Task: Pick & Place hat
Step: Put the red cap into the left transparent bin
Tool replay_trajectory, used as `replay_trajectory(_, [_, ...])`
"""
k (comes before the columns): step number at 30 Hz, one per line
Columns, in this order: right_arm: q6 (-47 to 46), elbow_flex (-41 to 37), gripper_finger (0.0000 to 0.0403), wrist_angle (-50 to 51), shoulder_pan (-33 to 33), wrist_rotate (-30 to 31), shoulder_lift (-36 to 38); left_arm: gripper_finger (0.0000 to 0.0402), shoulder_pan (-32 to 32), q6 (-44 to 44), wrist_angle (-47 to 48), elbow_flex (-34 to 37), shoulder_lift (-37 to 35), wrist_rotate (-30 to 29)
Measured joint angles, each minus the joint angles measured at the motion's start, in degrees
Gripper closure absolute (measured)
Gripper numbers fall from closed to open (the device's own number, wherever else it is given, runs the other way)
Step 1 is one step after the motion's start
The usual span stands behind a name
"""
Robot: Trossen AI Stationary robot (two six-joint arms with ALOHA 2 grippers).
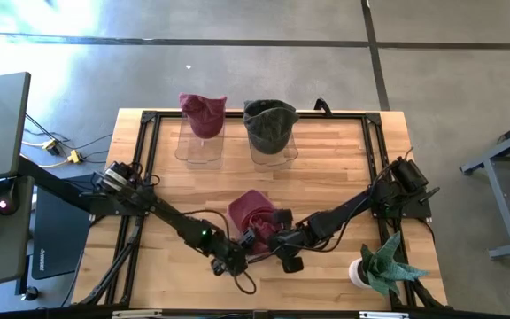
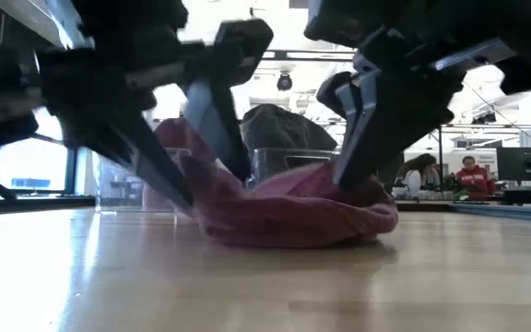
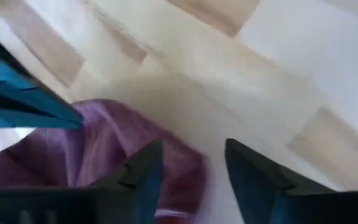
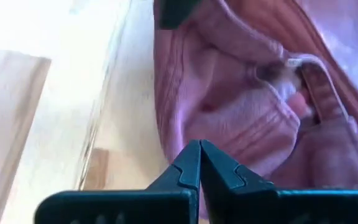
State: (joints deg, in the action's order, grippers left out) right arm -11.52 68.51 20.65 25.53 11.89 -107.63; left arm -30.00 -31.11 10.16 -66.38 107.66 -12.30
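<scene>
A pink cloth hat (image 1: 251, 213) is lying crumpled on the wooden desk (image 1: 326, 182), near its front middle. The left gripper (image 1: 237, 257) is reaching to the hat's front edge, its jaws parted around the fabric's rim. The right gripper (image 1: 273, 237) is pressing in from the other side, jaws closed on the hat's fabric. Farther back, a maroon hat (image 1: 204, 115) and a dark grey hat (image 1: 269, 125) are sitting on clear stands

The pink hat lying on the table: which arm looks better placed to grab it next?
Probably the left. The left gripper is open, one finger already over the edge of the pink hat, so it need only close. The right gripper is shut on the hat's cloth; it already holds it.
</scene>
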Motion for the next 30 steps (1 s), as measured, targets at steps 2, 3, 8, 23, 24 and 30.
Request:
replay_trajectory(2, [0.6, 0.0, 0.0401, -2.2, -0.1, 0.4, -0.3, 0.0264, -0.7, 1.2, 2.6, -1.3, 0.0, 0.9])
replay_trajectory(3, [1.3, 0.0, 0.04, -3.0, -0.3, 0.8, -0.4, 0.0282, -0.9, 1.8, 4.0, -2.2, 0.1, 1.1])
replay_trajectory(8, [2.6, 0.0, 0.0401, -8.2, -1.7, 2.0, -1.9, 0.0376, -2.3, 3.6, 12.4, -9.5, 0.1, 0.9])
replay_trajectory(23, [0.6, 0.0, 0.0401, 2.7, 0.2, 1.4, -1.0, 0.0239, -0.1, 1.4, 17.6, -14.0, 4.9, -2.0])
replay_trajectory(24, [1.2, -0.1, 0.0402, 2.7, 0.5, 1.3, -1.0, 0.0226, 0.4, 1.6, 17.5, -14.2, 5.7, -1.7])
replay_trajectory(30, [1.3, -0.1, 0.0402, 2.7, 0.8, 1.2, -1.0, 0.0196, 1.5, 4.3, 23.7, -14.2, 8.7, -3.8])
